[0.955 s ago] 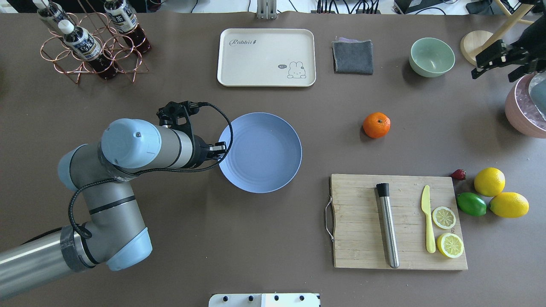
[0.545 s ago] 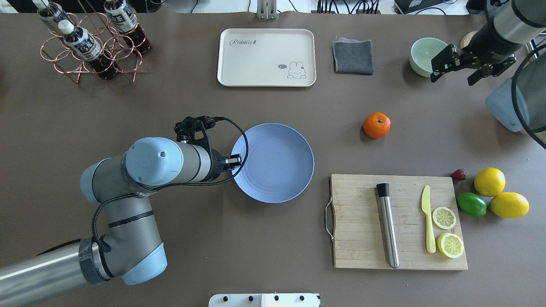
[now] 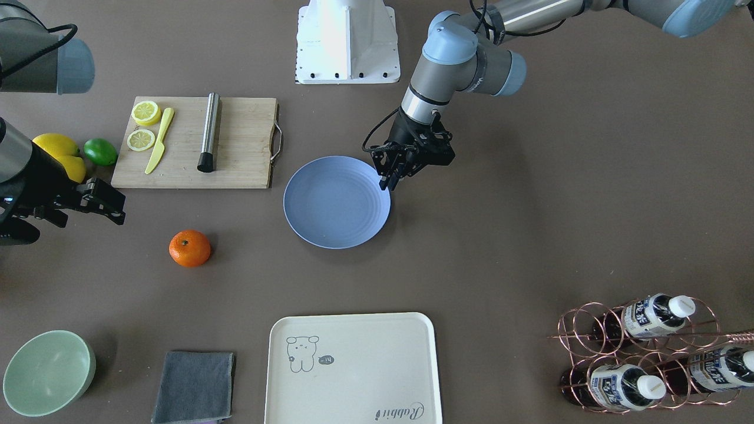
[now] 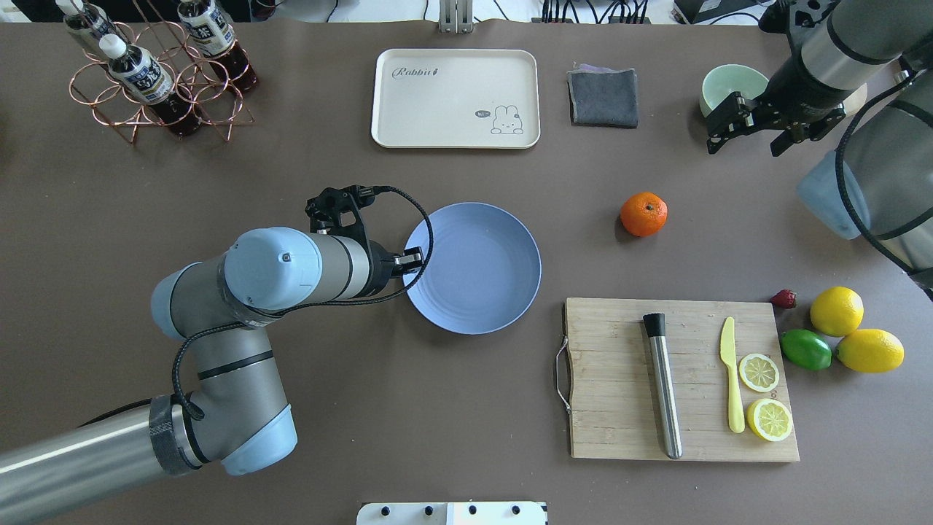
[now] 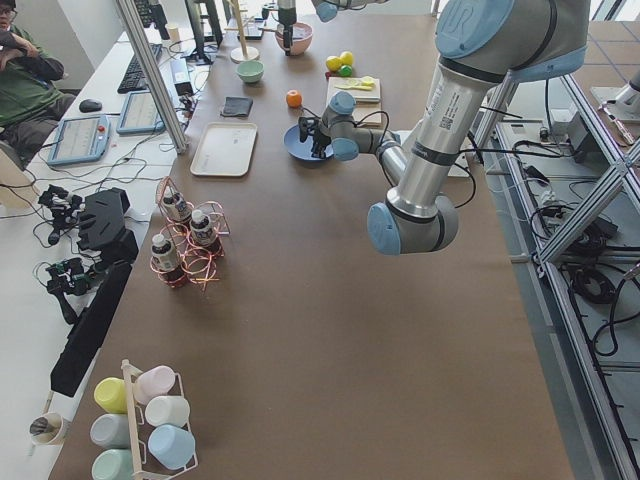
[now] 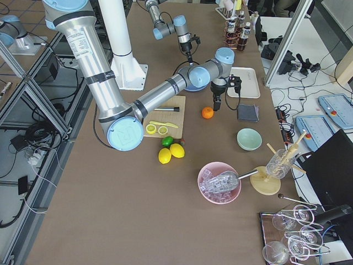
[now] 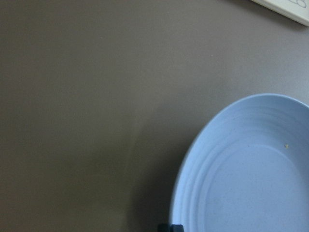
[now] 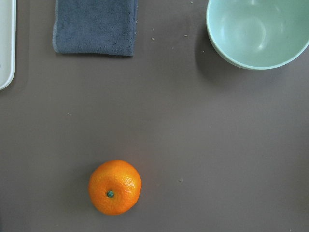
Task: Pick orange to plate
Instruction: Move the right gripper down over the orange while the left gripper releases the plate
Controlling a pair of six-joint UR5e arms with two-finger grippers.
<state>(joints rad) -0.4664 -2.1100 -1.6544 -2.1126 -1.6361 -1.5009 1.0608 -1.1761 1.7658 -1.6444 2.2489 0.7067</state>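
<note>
A matte brown sheet covers the long bench (image 4: 291, 168), which stands in a workshop of aluminium frame posts and trailing cables, with a tiled floor showing in the exterior right view. In the exterior left view a person in green (image 5: 22, 75) sits at a side desk. The orange (image 4: 643, 214) lies on the bare bench, stem dot up, well apart from the plate (image 4: 485, 281) and roughly between it and the mint bowl (image 4: 729, 84). The left gripper (image 4: 412, 259) is opening, letting go of the plate's rim on the robot's left side (its wrist camera catches only 2 dark fingertips at that rim). The right gripper (image 4: 743, 144) hangs above the bench near the bowl, its 2 fingers spread wide apart. Its wrist camera looks straight down on the orange, the bowl and a grey cloth (image 4: 603, 97). Readable writing is scarce. The cream tray (image 4: 455, 80) carries "Rabbit" in script in 1 corner and, diagonally opposite, a drawn rabbit with a small speech bubble whose letters are too small to tell. The 3 bottles (image 4: 138, 73) in the copper wire rack (image 4: 87, 91) have white labels with dark characters that I cannot read.
</note>
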